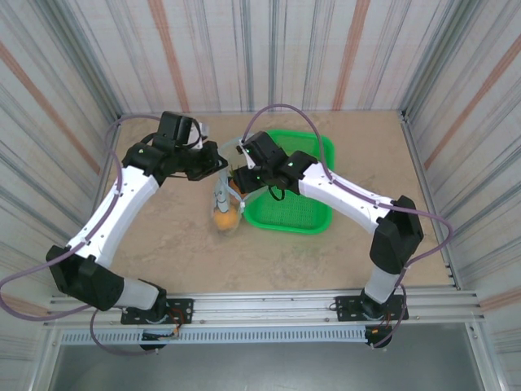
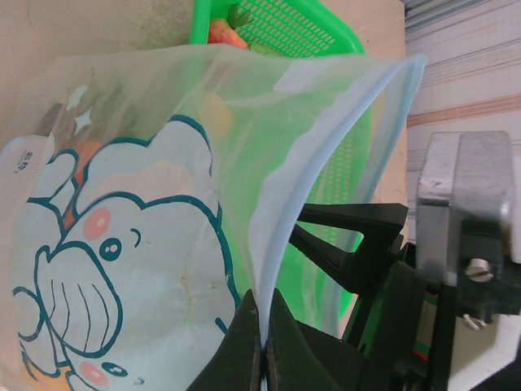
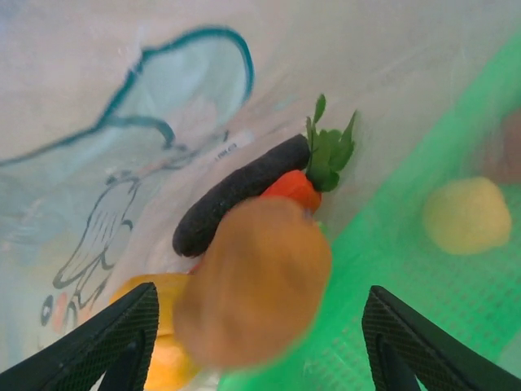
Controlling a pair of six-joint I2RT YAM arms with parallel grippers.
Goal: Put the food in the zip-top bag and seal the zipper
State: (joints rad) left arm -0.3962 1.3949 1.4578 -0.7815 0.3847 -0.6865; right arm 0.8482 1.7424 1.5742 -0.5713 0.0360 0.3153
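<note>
Black plastic, my left gripper is pinched shut on the zipper, the pale blue strip along the mouth of the bag. I hold that edge up so the floppy mouth stays lifted and wide for the other arm.

My right gripper hangs over that mouth with its two fingers spread wide apart, gripping nothing. Between them, touching neither, is a brown potato, blurred. I judge it loose and on its way into the bag.

Beyond the potato, inside the clear plastic, a dark vegetable lies against a carrot with green leaves, and an orange piece sits low at the left. So much of the food is already bagged.

Just beside the bag is the green basket, with a yellow piece in it, not yet moved.

From above, the bag hangs between both wrists at the basket's left edge. The zipper is not yet sealed.
</note>
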